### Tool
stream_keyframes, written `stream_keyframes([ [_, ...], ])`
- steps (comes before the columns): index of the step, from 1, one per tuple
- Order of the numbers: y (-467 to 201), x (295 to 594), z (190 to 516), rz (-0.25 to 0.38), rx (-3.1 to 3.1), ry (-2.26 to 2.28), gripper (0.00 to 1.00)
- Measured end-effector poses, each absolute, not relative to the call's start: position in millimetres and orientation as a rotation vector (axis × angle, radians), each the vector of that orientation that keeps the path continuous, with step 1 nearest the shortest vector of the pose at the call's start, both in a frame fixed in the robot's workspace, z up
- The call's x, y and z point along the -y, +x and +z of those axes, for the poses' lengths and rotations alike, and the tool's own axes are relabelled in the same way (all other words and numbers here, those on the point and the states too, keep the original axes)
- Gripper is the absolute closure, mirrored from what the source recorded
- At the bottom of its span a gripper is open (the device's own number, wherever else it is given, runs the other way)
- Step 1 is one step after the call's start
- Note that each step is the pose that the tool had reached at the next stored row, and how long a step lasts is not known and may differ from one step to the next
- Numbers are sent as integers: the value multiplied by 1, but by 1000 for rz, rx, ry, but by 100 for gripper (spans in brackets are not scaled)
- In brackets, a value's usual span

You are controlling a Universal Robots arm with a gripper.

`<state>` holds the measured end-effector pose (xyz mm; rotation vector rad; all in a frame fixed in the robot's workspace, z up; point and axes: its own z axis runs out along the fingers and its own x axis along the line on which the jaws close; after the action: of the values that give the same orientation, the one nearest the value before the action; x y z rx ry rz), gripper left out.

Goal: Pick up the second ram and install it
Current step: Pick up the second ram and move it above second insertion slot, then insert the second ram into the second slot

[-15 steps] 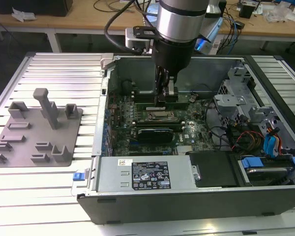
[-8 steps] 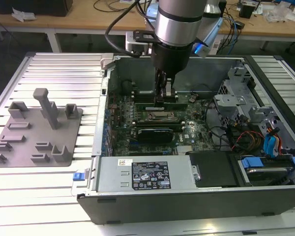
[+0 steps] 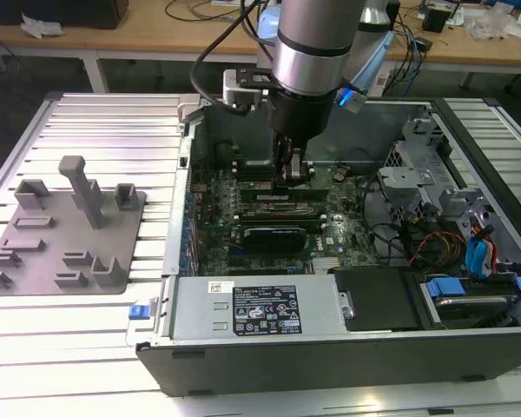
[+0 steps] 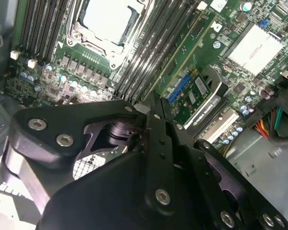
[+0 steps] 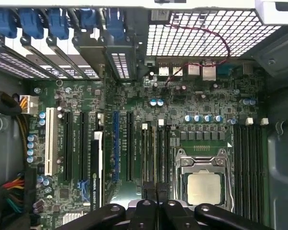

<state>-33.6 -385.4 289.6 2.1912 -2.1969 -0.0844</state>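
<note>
Looks like you're doing the install step: the gripper (image 3: 291,178) is clamping the second ram (image 3: 265,195), which is sitting edge-up at the memory slots (image 5: 153,153) mid-frame beside the CPU socket (image 5: 205,184), so seating it is calling for a straight, even push.

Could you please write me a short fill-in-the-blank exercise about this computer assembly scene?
1. The gripper hangs over the ____ inside the open computer case.
2. The grey fixture tray lies on the exterior view's ____ of that case.
3. In the first wrist view, the row of card latches is coloured ____.
Missing words: motherboard; left; blue.
</note>
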Motion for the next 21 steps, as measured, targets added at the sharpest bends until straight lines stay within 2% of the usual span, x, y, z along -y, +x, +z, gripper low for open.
stream_keyframes([
  [7,-33,376,277,-84,2197,2191,91],
  [21,-33,375,276,-85,2197,2191,91],
])
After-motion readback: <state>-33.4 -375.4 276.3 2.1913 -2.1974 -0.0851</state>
